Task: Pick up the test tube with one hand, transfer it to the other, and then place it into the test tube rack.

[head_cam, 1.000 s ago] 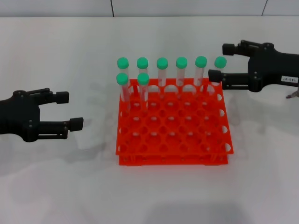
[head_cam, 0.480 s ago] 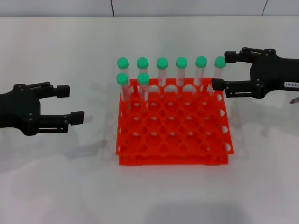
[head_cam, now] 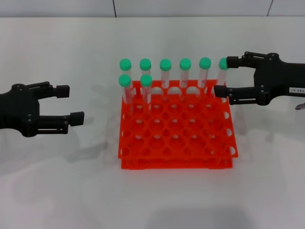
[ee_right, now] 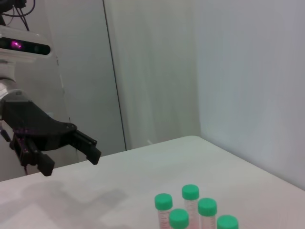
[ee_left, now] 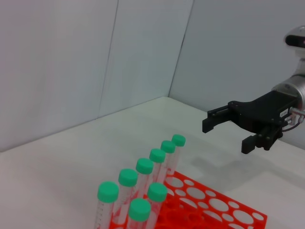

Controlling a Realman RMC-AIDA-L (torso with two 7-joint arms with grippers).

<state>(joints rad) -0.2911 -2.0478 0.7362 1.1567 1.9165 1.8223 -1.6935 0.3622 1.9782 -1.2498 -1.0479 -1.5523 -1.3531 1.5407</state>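
White surface [head_cam: 57, 181] carries the test tube rack [head_cam: 176, 138], centre frame. Your right gripper [head_cam: 222, 76], jaws released, hovers above and beside the test tube [head_cam: 222, 71] at upper right; clip its cap and it tips. It sits nearer than half a second ago. Left gripper [head_cam: 69, 103] waits, released, at left.

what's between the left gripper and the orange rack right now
Nothing: in the head view only bare white table separates the open left gripper from the test tube rack. The right gripper is at the rack's far right corner tube.
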